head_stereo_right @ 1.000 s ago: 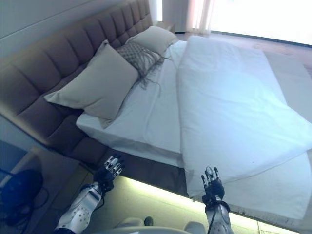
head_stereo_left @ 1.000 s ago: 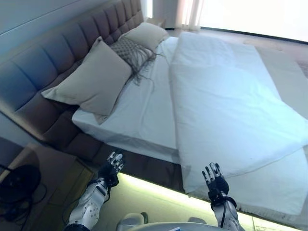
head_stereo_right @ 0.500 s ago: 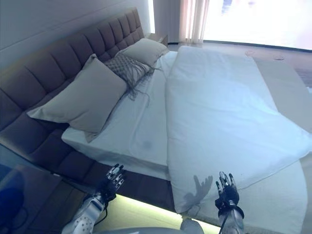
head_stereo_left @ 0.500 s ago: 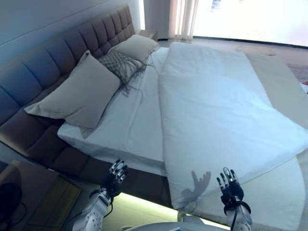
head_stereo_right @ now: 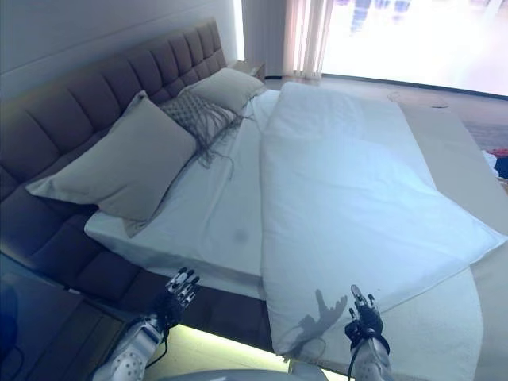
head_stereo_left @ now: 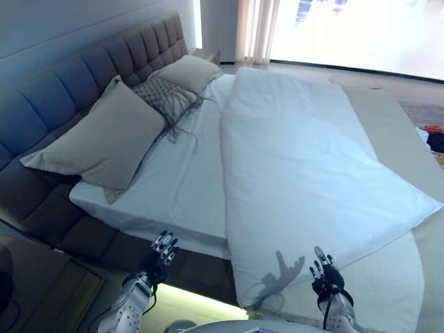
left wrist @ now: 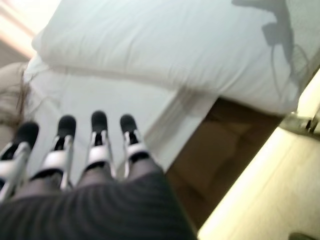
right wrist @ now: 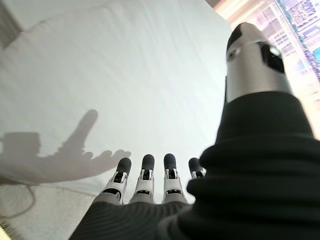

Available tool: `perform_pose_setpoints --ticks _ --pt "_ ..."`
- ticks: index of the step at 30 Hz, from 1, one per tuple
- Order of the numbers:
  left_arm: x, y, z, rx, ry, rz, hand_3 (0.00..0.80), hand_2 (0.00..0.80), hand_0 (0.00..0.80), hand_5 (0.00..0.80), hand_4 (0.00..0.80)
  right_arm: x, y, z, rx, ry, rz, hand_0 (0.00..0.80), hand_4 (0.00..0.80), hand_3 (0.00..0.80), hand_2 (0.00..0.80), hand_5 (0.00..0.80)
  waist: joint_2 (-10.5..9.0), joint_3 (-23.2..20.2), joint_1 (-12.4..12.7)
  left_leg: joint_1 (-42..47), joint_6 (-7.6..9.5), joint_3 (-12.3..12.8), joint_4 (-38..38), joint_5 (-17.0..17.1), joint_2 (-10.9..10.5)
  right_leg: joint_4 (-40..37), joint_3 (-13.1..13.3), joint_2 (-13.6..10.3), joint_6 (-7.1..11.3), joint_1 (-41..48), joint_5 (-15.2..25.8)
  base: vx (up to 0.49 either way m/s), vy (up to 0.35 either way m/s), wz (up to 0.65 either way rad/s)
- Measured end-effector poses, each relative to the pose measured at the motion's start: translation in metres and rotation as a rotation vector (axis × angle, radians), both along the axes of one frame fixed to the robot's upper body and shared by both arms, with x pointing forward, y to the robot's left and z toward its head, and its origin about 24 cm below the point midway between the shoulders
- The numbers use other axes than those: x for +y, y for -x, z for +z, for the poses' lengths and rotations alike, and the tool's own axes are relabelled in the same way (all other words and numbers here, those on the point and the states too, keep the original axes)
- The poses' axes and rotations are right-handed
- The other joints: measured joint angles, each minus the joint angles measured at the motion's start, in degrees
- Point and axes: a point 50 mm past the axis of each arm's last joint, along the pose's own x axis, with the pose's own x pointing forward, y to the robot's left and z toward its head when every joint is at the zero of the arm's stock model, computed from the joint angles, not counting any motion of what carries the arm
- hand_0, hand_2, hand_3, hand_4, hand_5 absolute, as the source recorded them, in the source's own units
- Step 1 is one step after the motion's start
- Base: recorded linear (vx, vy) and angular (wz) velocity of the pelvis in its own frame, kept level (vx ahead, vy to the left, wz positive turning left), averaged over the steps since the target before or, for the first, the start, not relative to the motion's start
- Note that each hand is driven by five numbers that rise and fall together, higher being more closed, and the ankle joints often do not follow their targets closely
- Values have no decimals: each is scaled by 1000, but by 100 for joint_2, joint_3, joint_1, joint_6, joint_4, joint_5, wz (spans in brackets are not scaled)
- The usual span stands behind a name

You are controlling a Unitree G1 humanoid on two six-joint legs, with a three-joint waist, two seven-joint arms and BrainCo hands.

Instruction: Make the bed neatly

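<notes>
A bed with a white fitted sheet (head_stereo_left: 182, 184) and a white duvet (head_stereo_left: 305, 166) lying askew over its right part, folded back from the pillows. A large beige pillow (head_stereo_left: 97, 135), a grey fringed cushion (head_stereo_left: 166, 97) and a second beige pillow (head_stereo_left: 191, 71) lean on the padded headboard (head_stereo_left: 62, 83). My left hand (head_stereo_left: 159, 251) is open, held before the bed's near side below the sheet. My right hand (head_stereo_left: 326, 274) is open, just short of the duvet's near edge, holding nothing. The duvet also shows in the right wrist view (right wrist: 110, 75).
A dark bedside table (head_stereo_left: 35, 277) stands at the lower left. A lit strip (head_stereo_left: 187, 302) runs under the bed frame. A beige blanket (head_stereo_left: 388, 118) covers the bed's far right. Curtains (head_stereo_left: 253, 28) and a bright window are behind the bed.
The camera has shifted, so the bed sits lower and more to the left in view. Both hands stay open and have come closer to the bed's near edge.
</notes>
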Motion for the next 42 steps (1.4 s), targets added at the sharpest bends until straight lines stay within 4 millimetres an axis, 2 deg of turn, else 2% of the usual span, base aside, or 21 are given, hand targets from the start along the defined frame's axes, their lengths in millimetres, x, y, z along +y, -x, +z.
perform_pose_setpoints --ticks 3,5,6,8,12,14,17,18,20,21,23,24,26,28,30,32,33,34,36,39,42 --pt "-13 -8 3 -28 38 -23 0 0 0 0 0 -4 3 1 -1 13 -5 0 0 0 0 0 203 103 -23 -178 13 -55 -539 -1 -326 126 -53 -23 36 -236 1 -8 159 10" --pt "-12 -10 3 -30 36 -20 0 0 0 0 0 0 0 2 -15 3 -1 0 0 0 0 0 370 195 57 -261 134 121 -891 14 -298 253 -163 -21 128 -341 19 16 137 -11" --pt "-9 -7 2 -21 26 -16 0 0 0 0 0 2 -1 2 -20 -5 -1 0 0 0 0 0 357 195 8 -230 202 261 -1053 137 -244 890 -262 -99 144 -448 -227 10 112 6" --pt "-3 -6 1 -19 5 -20 0 0 0 0 0 3 3 4 -33 -12 -11 0 0 0 0 0 153 216 -57 -73 78 411 -1334 316 -394 1304 -305 -331 256 -416 -827 19 48 14" --pt "6 -6 2 -16 -14 -13 0 0 0 0 0 0 16 2 -46 -33 -84 0 0 0 0 0 213 268 -157 -64 58 235 -1227 287 -463 1530 -214 -488 358 -309 -1012 67 -193 26" --pt "11 -10 6 -30 -38 -24 0 0 0 0 0 -5 34 -9 12 -56 -131 0 0 0 0 0 216 238 -168 -78 -10 298 -1233 346 -322 1636 -12 -607 291 -272 -1153 28 -370 57" --pt "24 -7 6 -16 -71 2 0 0 0 0 0 -20 37 -10 24 -45 -205 0 0 0 0 0 182 182 -124 -147 -223 715 -1254 447 44 2097 232 -1231 550 -295 -1246 17 -424 32" --pt "32 -4 6 0 -89 12 0 0 0 0 0 -23 35 -9 14 -42 -219 0 0 0 0 0 131 153 -122 -150 -306 720 -1231 450 122 1945 253 -1431 670 -254 -1188 1 -494 -6" --pt "49 5 6 34 -148 10 0 0 0 0 0 -20 27 -7 -7 -53 -211 0 0 0 0 0 -68 115 37 -69 -683 692 -1255 504 336 1016 320 -1680 640 -2 -776 -55 -531 -41" --pt "54 10 3 56 -155 28 0 0 0 0 0 -21 24 -6 -12 -57 -198 0 0 0 0 0 -16 130 44 -19 -955 503 -1228 434 557 876 312 -1461 1366 98 -834 -113 -541 -38" --pt "38 18 -7 98 -99 21 0 0 0 0 0 -34 29 -3 -1 -25 -192 0 0 0 0 0 423 100 9 53 -788 289 -1265 544 1158 972 239 -788 1146 159 -963 -132 -528 -13" --pt "29 19 -9 96 -69 25 0 0 0 0 0 -41 34 -3 20 -10 -177 0 0 0 0 0 535 86 -2 45 -654 299 -1306 642 1345 1039 170 -608 1000 116 -1059 -120 -403 -5" --pt "19 19 -10 97 -9 52 0 0 0 0 0 -47 39 -4 70 -1 -157 0 0 0 0 0 531 95 5 27 -239 328 -1421 949 1517 1187 181 -393 802 -45 -1140 -117 -294 -14" --pt "15 23 -13 115 33 66 0 0 0 0 0 -49 40 -3 82 9 -127 0 0 0 0 0 464 116 6 -115 -123 382 -1264 1198 1577 1224 106 -258 706 -104 -1130 -113 -167 -1" --pt "9 16 -10 90 39 23 0 0 0 0 0 -40 51 -9 108 -16 -133 0 0 0 0 0 193 121 51 -555 -266 363 -907 1517 1359 989 -67 -423 615 -63 -1022 -48 -10 39" --pt "6 20 -12 98 57 17 0 0 0 0 0 -37 51 -10 114 -21 -127 0 0 0 0 0 157 136 1 -653 -571 417 -874 1124 890 712 -237 -577 668 111 -856 46 80 44" --pt "6 20 -11 93 59 16 0 0 0 0 0 -39 51 -10 114 -15 -127 0 0 0 0 0 255 105 7 -575 -501 497 -1092 825 775 642 -281 -555 712 113 -806 109 90 26" --pt "9 21 -12 93 49 23 0 0 0 0 0 -38 51 -11 117 -19 -128 0 0 0 0 0 300 113 47 -477 -710 452 -1269 674 738 640 -252 -558 734 101 -793 117 90 -7" --pt "16 26 -14 114 24 26 0 0 0 0 0 -34 42 -10 75 -50 -119 0 0 0 0 0 270 99 134 -413 -735 423 -1315 655 577 525 -109 -649 788 132 -737 69 103 -20" --pt "24 13 -5 76 -53 -50 0 0 0 0 0 -32 43 -17 30 -151 -175 0 0 0 0 0 125 115 203 -488 -626 377 -1330 694 296 421 -178 -888 902 177 -650 63 146 15" --pt "26 -4 5 26 -111 -120 0 0 0 0 0 -39 40 -21 40 -163 -234 0 0 0 0 0 98 389 170 -585 -483 255 -1042 558 50 1470 -152 -1236 1049 -267 -768 -15 -75 7"
